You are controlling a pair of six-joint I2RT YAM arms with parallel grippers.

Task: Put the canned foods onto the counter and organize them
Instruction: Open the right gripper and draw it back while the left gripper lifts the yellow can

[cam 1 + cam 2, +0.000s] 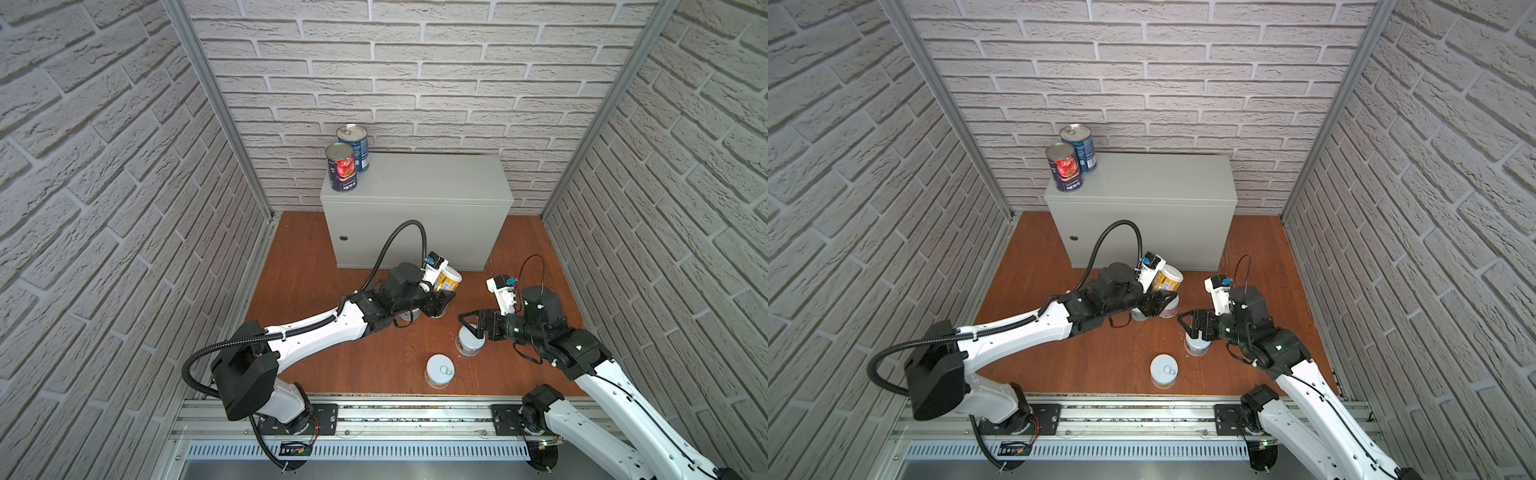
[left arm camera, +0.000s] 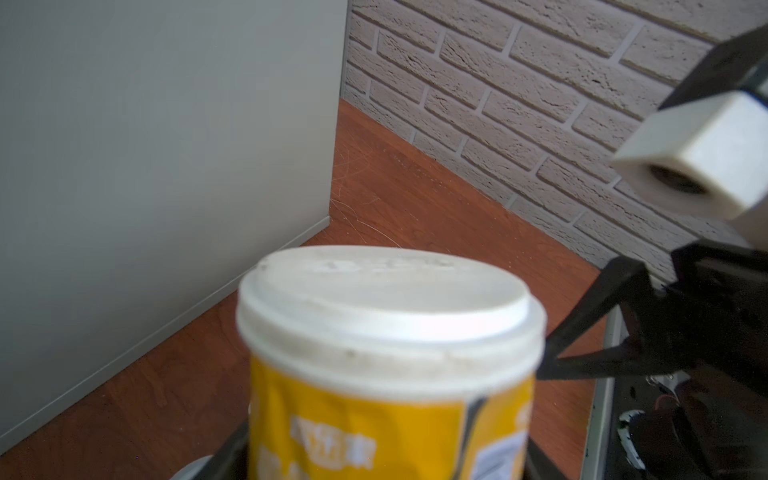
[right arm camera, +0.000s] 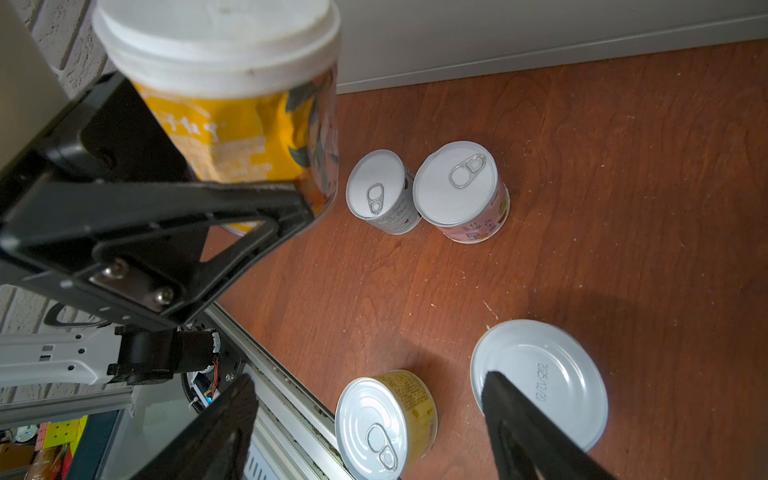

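The large light-grey metal cabinet that serves as the counter (image 1: 415, 199) stands just beyond the left gripper (image 1: 441, 296). On its flat top, at the corner farthest from both grippers, are two tall metal-topped cans. A dark-labelled tomato can (image 1: 341, 168) stands in front and a blue-labelled can (image 1: 354, 148) is close behind it. Whether the two touch cannot be told.

The left gripper is clamped on a short yellow can with a white plastic lid (image 1: 447, 279) and holds it tilted above the reddish-brown wooden floor (image 1: 316, 291). Beneath that gripper a pink-labelled short can (image 3: 461, 193) and a pale-labelled short can (image 3: 380, 193) stand touching on the floor. In both top views the arm hides most of them.

The right gripper (image 1: 469, 325) hangs with its jaws apart over a short bottom-up can (image 3: 540, 376), one finger crossing its date-stamped metal end. That can's label is hard to make out. Near that gripper, toward the robot's base rail (image 1: 415, 419), a second yellow short can (image 1: 439, 371) stands upright on the floor with its ring pull in place.

Every can is closed, so what is inside cannot be seen. Pale brick-pattern walls (image 1: 124, 166) close in three sides.
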